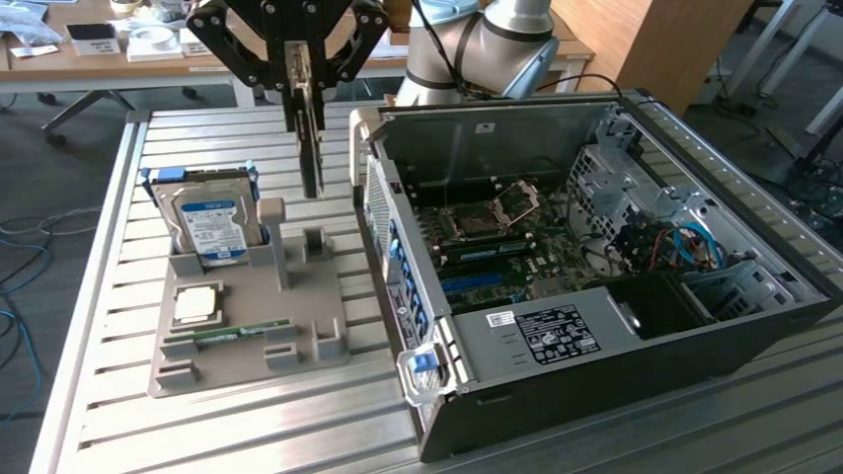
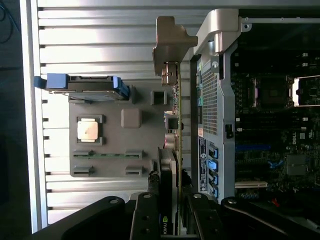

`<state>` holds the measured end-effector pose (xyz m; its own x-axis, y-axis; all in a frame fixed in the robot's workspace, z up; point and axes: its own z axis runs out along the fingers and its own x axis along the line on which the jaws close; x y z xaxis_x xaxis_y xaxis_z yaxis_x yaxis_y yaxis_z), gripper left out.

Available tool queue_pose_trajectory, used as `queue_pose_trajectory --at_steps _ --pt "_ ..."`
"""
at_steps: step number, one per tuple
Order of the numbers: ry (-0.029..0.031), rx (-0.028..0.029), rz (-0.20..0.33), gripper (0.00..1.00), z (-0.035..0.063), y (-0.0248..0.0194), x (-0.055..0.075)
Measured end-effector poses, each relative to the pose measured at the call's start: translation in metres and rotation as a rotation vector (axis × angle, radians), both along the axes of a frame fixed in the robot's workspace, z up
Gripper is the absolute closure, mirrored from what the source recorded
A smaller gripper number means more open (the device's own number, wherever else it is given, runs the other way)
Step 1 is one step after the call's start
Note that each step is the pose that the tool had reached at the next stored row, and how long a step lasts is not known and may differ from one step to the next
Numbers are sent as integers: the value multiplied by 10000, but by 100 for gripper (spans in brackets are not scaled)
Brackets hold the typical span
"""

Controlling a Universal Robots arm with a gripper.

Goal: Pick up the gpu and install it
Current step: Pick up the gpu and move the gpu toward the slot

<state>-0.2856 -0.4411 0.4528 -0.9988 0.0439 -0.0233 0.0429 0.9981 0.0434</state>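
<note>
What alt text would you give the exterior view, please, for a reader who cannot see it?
The pincer grips the gpu on edge, above a grey holder tray on a slatted table. The tray carries a hard drive standing upright, a processor chip and a RAM stick. On the exterior view's right lies an open computer case, its motherboard exposed.

black gpu (image 1: 312, 148), grey tray (image 1: 257, 306), blue-labelled drive (image 1: 213, 229)

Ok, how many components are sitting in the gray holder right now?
3 in the gray holder: hard drive standing at the far end, CPU mid-way, RAM stick lying nearer the camera. The gpu is off it, gripped by the end effector. None looks hidden.
</note>
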Motion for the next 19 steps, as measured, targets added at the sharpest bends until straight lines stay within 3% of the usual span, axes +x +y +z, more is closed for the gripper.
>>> queue_pose_trajectory --at_steps 5,19 --pt "0 1 0 73 83 0 0" --pt "0 0 1 73 83 0 34"
